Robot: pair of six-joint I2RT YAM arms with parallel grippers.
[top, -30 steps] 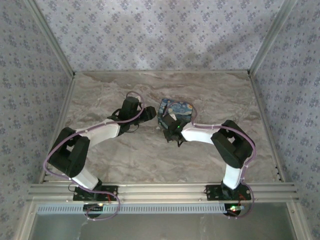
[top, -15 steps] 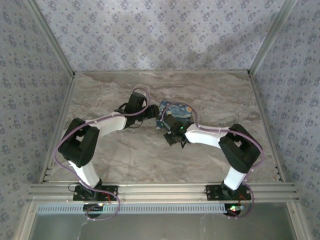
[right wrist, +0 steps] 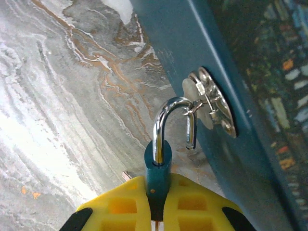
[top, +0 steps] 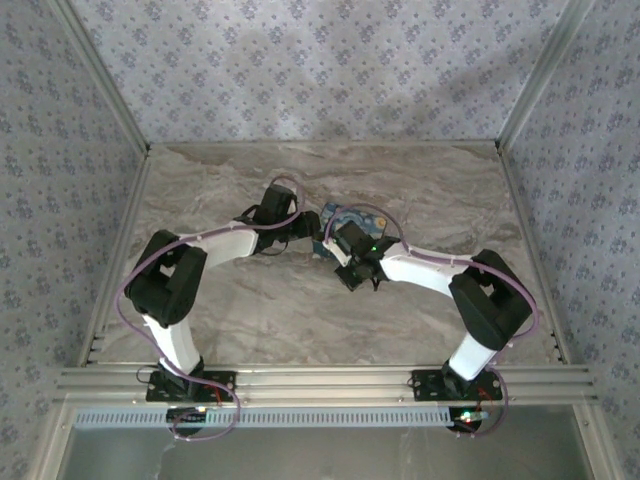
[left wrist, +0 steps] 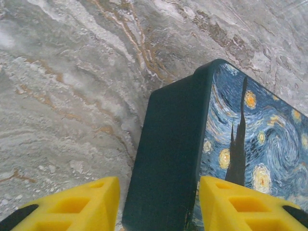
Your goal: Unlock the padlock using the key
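top: overhead, far, looking down | wrists: close, low | shared: painted box (left wrist: 168, 159)

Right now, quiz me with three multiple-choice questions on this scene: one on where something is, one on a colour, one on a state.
1. Where does the padlock hang?
A. on the box's hasp
B. flat on the table
C. atop the box

2. What colour are the right hand's fingers?
A. red
B. yellow
C. green

3. The right hand is:
A. wide open
B. shut on the padlock
C. shut on the box

Answers:
1 A: the shackle hooks through the hasp's loop.
2 B: both show bright yellow in the wrist view.
3 B: the fingers clamp the padlock's blue body.
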